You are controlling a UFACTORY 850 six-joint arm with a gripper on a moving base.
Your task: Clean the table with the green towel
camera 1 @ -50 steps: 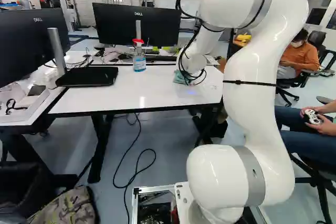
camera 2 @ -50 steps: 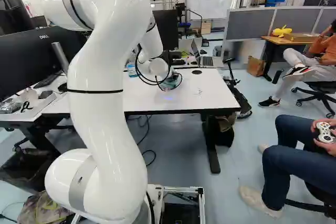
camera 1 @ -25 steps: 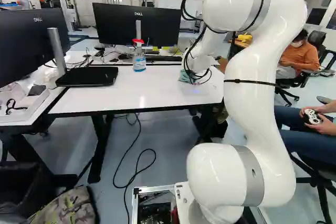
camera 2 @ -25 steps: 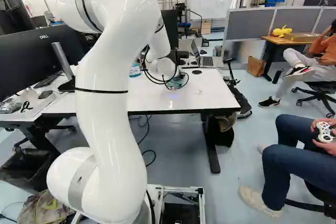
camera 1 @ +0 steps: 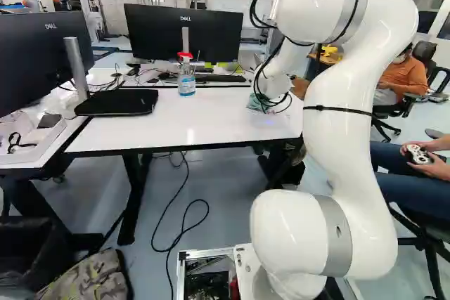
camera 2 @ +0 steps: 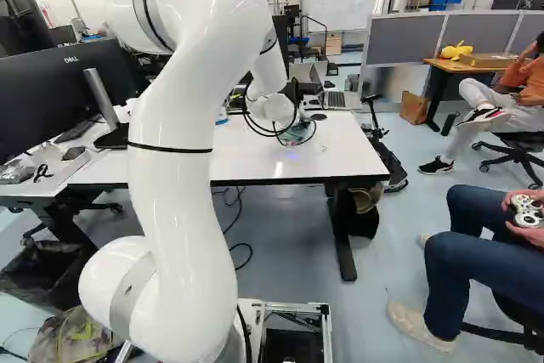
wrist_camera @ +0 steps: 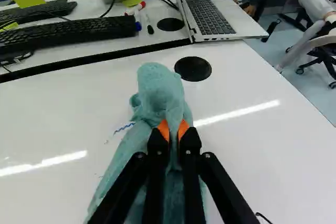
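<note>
In the left base view my gripper (camera 1: 273, 102) is mostly hidden by the wrist and cables, low over the right part of the white table (camera 1: 162, 128). The wrist view shows the gripper (wrist_camera: 174, 132) shut on the green towel (wrist_camera: 160, 90), its orange pads pinching a fold. Part of the cloth bulges ahead of the fingertips, and the rest spreads back under the fingers over the tabletop. Blue marker scribbles (wrist_camera: 124, 128) lie on the white surface right beside the towel.
A spray bottle (camera 1: 186, 79) stands near the table's back edge. Beyond the towel are a round black cap (wrist_camera: 193, 68), a laptop (wrist_camera: 212, 18), keyboards (wrist_camera: 68, 34) and markers. Monitors (camera 1: 184, 33) stand behind. A seated person's legs (camera 2: 476, 252) are to the right of the base.
The arm has swung a little to the right over the table, taking the gripped towel with it. The table and base have stayed put.
</note>
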